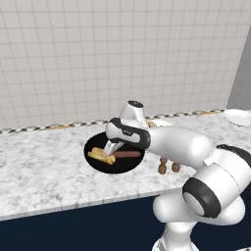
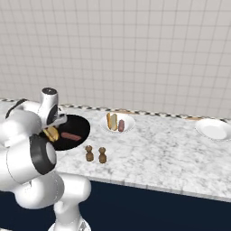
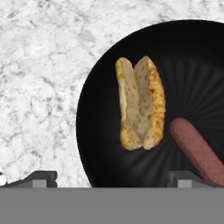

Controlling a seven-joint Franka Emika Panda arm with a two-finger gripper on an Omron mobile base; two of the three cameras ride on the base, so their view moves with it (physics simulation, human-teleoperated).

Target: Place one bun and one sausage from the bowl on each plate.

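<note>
The pincer (image 1: 111,148) hangs above the black bowl (image 1: 98,142) on the marble table (image 1: 44,166), its tips spread wide and gripping nothing. Directly beneath it, inside the bowl, lies one split bun (image 3: 140,103); a reddish-brown sausage (image 3: 197,151) lies just beside the bun. Beyond the pincer, a white plate (image 2: 129,123) already carries a bun (image 2: 111,120) and a pinkish sausage (image 2: 121,125). A second plate (image 2: 214,128) sits well apart. Two brown shakers (image 2: 96,154) stand near the bowl.

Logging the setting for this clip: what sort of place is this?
Most likely a kitchen, rendered: a marble-look counter against a tiled wall, with two brown shakers, a white plate and a black bowl of food.
</note>
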